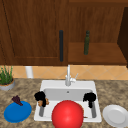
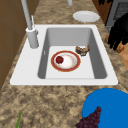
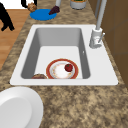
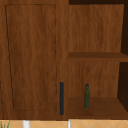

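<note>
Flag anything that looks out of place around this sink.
A red-rimmed plate lies in the sink with a red fruit on it and a brown pastry beside it on the sink floor. The left hand holds another brown pastry.

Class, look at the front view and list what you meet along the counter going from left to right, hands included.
Potted plant → blue plate → left hand → red ball → right hand → white plate.

A red-rimmed plate (image 3: 62, 70) holding a tomato (image 3: 68, 67) lies in the sink (image 3: 62, 32).
</note>
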Robot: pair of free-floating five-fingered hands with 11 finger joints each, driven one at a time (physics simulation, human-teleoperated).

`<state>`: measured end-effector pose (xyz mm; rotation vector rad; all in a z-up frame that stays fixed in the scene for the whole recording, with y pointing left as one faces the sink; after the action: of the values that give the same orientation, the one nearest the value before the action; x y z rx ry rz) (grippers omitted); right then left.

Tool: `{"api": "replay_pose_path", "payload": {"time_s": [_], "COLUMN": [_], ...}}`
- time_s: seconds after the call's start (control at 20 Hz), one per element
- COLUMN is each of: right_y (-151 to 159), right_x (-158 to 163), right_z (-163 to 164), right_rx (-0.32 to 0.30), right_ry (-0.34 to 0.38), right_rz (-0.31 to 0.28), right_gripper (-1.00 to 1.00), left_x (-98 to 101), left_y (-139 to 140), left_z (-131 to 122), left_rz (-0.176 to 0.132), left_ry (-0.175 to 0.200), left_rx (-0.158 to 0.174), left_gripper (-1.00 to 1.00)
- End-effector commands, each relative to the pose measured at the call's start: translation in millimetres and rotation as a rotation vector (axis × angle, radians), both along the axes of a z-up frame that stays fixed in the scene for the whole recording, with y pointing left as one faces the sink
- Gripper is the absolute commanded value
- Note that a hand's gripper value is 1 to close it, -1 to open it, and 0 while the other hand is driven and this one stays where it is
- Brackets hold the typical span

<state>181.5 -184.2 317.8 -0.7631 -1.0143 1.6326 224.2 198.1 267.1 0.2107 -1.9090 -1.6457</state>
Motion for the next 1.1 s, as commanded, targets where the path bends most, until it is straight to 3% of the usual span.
{"api": "replay_pose_path", "payload": {"time_s": [0.0, 0.25, 0.45, 0.75, 1.0, 1.05], "right_y": [0, 0, 0, 0, 0, 0], "right_x": [0, 0, 0, 0, 0, 0], "right_z": [0, 0, 0, 0, 0, 0], "right_rx": [0.0, 0.0, 0.0, 0.0, 0.0, 0.0], "right_ry": [0.0, 0.0, 0.0, 0.0, 0.0, 0.0], "right_rz": [0.0, 0.0, 0.0, 0.0, 0.0, 0.0], "right_gripper": [0.0, 0.0, 0.0, 0.0, 0.0, 0.0], "left_x": [0.4, 0.2, 0.2, 0.7, 1.9, 3.3], "left_y": [-13, -29, -33, -40, -51, -57], "left_z": [0, -1, -4, -11, -18, -18], "left_rz": [-0.094, -0.098, -0.126, -0.131, -0.113, -0.098], "left_ry": [-0.012, -0.011, -0.01, -0.018, -0.017, -0.014], "left_rx": [0.003, 0.0, -0.001, -0.005, -0.011, -0.016], "left_gripper": [1.0, 1.0, 1.0, 1.0, 1.0, 1.0]}}
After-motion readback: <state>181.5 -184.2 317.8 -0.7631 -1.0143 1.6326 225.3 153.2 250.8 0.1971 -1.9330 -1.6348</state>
